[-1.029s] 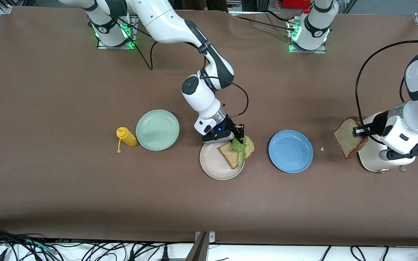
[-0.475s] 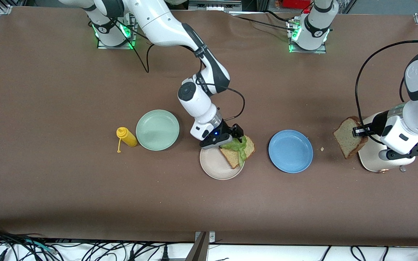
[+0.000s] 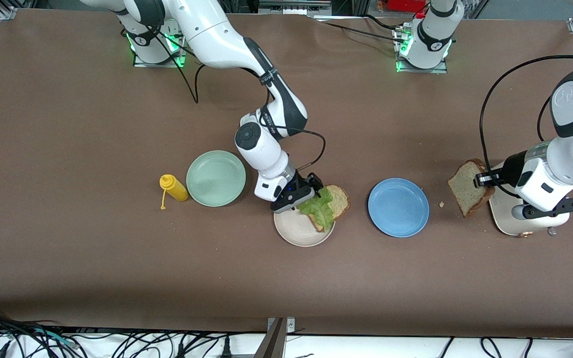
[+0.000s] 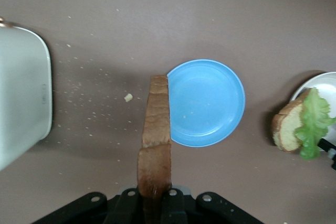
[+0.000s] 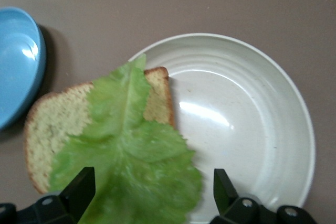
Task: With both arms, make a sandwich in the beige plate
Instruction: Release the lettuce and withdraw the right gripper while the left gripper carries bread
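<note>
Lettuce laid on bread, second slice aloft

My right gripper (image 3: pixel 311 191) hangs spread over the lettuce (image 3: pixel 319 209), which covers a bread slice (image 3: pixel 335 201) overhanging the beige plate's (image 3: pixel 296 231) rim mid-table. My left gripper (image 3: pixel 480 180) pinches another slice (image 3: pixel 465 188) above the table beside the blue plate (image 3: pixel 398 207).

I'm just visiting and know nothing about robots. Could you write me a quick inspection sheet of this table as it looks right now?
Surface: brown table, a few crumbs beside the blue plate.
Job's things: bread slice half on the beige plate, lettuce leaf on it; second slice in the air.
Clutter: mint-green plate, yellow bottle, white toaster.
Grippers: right gripper open over the lettuce; left gripper shut on the second slice.
Cables: black leads on both arms.
Surroundings: wires along the table edge.
</note>
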You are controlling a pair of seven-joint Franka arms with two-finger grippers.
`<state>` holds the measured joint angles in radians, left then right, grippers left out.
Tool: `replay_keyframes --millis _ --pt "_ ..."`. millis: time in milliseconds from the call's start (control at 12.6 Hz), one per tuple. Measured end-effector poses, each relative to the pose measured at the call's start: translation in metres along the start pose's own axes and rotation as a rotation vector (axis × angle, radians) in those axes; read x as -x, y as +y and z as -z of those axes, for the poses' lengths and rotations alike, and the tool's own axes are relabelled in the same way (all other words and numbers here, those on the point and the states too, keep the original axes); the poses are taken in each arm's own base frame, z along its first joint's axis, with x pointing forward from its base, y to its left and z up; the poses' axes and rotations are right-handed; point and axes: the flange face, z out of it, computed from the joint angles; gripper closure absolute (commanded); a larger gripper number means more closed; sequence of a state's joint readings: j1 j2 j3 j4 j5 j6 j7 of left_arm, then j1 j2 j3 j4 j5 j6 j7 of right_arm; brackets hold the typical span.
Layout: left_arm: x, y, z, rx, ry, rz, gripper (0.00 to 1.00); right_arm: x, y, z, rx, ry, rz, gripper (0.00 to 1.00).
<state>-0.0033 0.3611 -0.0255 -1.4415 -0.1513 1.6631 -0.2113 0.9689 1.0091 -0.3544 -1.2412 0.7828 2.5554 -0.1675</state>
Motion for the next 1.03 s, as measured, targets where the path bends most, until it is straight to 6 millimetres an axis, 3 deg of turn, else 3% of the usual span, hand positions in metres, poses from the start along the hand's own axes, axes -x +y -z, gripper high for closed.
replay_keyframes --millis 317,396,554,712,792,1029 --pt "0.001 0.012 -0.003 0.113 -0.031 0.014 1.0 -0.007 0.029 0.016 0.083 -0.131 0.142 0.0" --pt "0.002 0.017 -0.003 0.154 -0.041 0.016 1.0 -0.012 0.038 0.03 0.105 -0.162 0.158 0.0" --pt "0.008 0.037 -0.008 0.182 -0.06 0.003 1.0 -0.026 0.066 0.082 0.121 -0.216 0.14 0.0" --pt "0.015 0.073 -0.024 0.216 -0.101 0.02 1.0 -0.037 0.116 0.148 0.108 -0.236 0.052 0.0" --pt "0.016 0.093 -0.034 0.242 -0.105 0.038 1.0 -0.037 0.153 0.181 0.098 -0.234 -0.005 0.0" --pt "0.018 0.152 -0.066 0.333 -0.088 0.1 1.0 -0.014 0.26 0.264 0.055 -0.304 -0.108 0.0"
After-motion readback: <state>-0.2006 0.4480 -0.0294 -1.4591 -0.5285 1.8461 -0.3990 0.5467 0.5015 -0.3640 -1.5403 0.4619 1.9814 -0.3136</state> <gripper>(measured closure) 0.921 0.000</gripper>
